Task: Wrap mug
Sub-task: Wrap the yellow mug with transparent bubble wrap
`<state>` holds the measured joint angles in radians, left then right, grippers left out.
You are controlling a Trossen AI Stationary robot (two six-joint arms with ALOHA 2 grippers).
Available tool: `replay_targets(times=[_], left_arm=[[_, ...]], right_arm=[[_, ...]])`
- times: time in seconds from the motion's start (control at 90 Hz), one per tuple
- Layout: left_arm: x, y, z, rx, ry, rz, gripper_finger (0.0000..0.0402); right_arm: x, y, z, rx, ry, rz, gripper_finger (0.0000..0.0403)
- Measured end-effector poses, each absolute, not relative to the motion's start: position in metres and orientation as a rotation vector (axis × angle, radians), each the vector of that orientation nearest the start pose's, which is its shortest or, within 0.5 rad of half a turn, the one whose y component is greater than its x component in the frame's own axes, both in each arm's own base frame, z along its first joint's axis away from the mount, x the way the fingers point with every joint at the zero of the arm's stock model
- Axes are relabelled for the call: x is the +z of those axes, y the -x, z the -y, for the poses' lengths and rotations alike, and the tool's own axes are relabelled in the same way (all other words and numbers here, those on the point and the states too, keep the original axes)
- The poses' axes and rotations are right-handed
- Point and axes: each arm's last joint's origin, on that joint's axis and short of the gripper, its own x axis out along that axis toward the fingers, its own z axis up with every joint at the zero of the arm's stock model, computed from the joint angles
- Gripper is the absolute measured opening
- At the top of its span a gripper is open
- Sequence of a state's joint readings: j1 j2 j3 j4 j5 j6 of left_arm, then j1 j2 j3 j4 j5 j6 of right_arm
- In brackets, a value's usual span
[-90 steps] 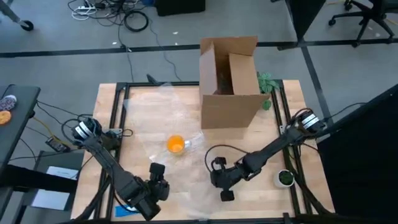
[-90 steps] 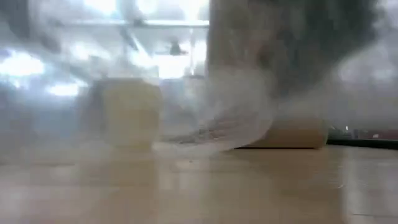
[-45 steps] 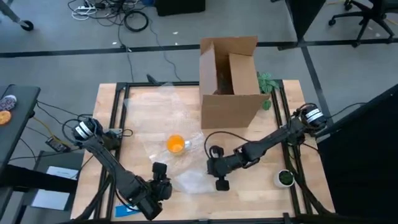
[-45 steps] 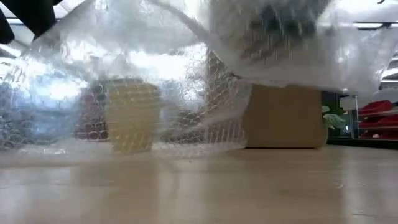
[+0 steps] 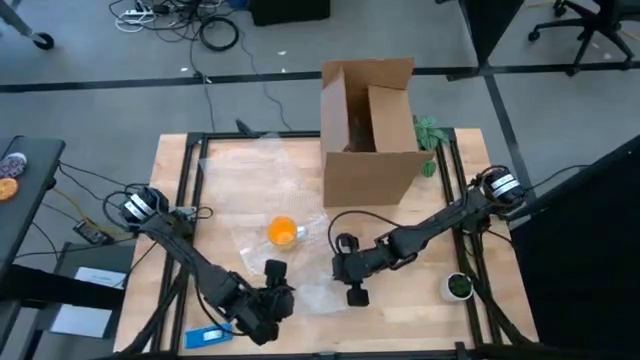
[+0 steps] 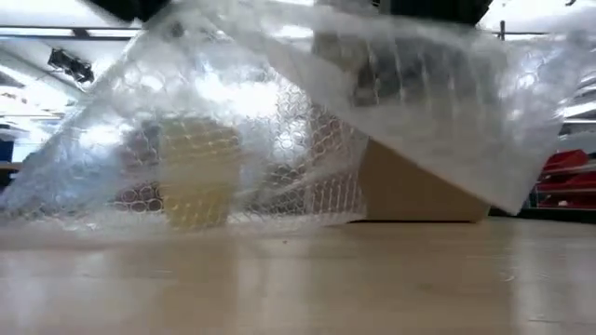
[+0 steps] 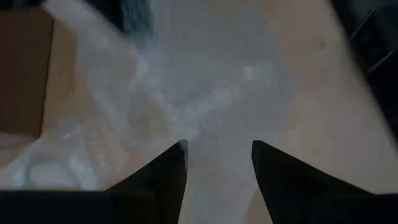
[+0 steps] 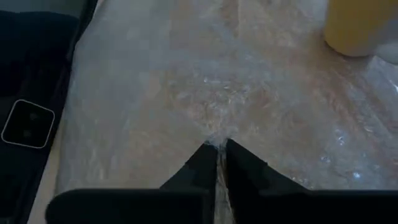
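Tabletop: right hand point(image 8: 217, 152) seemingly pinches bubble wrap point(image 5: 300, 285) edge beside mug point(image 5: 282, 233).

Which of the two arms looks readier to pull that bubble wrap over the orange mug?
Probably the right. Its gripper is shut on the bubble wrap and holds the edge lifted, near the mug. The left gripper is open over the sheet, holding nothing.

A bright orange mug point(image 5: 283, 233) is seen under clear bubble wrap point(image 6: 279, 140) patterned with round cells. A plain brown cardboard box point(image 5: 368, 130) is shown at the far edge of the pale wooden table point(image 5: 250, 170), framed in black.
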<state>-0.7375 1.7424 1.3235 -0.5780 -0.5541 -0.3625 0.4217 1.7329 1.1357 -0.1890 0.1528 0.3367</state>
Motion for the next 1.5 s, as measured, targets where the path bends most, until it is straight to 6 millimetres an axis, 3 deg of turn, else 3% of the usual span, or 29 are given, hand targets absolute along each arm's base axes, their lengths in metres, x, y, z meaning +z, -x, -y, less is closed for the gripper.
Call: replay_targets(times=[0.233,0.311,0.422,0.5,0.633,0.867,1.2,1.356,1.5], left_arm=[[0.244,-0.290,0.229,-0.024,-0.195,-0.767,0.0151],[0.241,-0.292,0.228,-0.011,-0.186,-0.775,0.0115],[0.234,-0.295,0.229,0.015,-0.149,-0.788,0.0027],[0.234,-0.295,0.228,0.065,-0.119,-0.770,0.0009],[0.238,-0.286,0.231,0.195,-0.139,-0.694,0.0001],[0.238,-0.269,0.227,0.452,-0.092,-0.574,0.0000],[0.233,-0.247,0.221,0.646,0.010,-0.438,0.0000],[0.218,-0.239,0.213,0.708,0.052,-0.359,0.0000],[0.211,-0.231,0.202,0.764,0.046,-0.215,0.0000]], right_arm=[[0.208,-0.337,-0.146,0.124,-0.096,-0.786,0.0000],[0.208,-0.337,-0.147,0.125,-0.098,-0.786,0.0000],[0.208,-0.335,-0.151,0.144,-0.100,-0.792,0.0002],[0.208,-0.333,-0.154,0.141,-0.090,-0.792,0.0011],[0.208,-0.330,-0.159,0.144,-0.071,-0.790,0.0044],[0.216,-0.326,-0.159,0.137,-0.077,-0.774,0.0138],[0.267,-0.296,-0.143,0.094,-0.066,-0.703,0.0266],[0.295,-0.279,-0.136,0.113,-0.095,-0.631,0.0281],[0.314,-0.269,-0.145,0.176,-0.135,-0.522,0.0279]])
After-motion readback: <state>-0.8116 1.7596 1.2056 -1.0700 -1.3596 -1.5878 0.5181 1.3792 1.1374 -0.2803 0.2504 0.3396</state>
